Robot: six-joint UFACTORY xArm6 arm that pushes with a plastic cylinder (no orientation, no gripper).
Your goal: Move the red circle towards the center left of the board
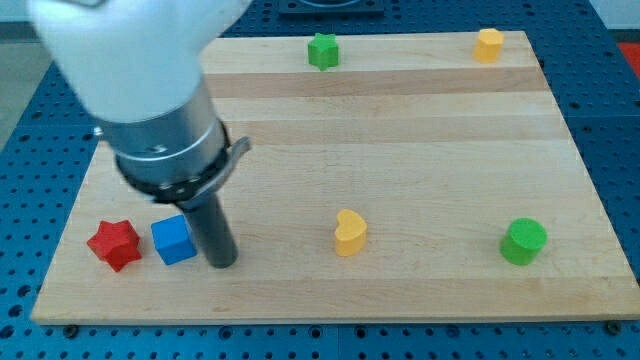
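No red circle shows in the camera view; the large arm body [150, 90] covers the board's upper left and may hide it. My tip [222, 263] rests on the board near the view's bottom left, just right of a blue cube [173, 240], close to touching it. A red star [113, 244] lies left of the blue cube.
A yellow heart [349, 232] lies at bottom centre and a green circle [523, 241] at bottom right. A green star [323, 50] sits at the top centre edge and a yellow block [488, 44] at the top right. The wooden board [420, 150] ends at blue perforated table.
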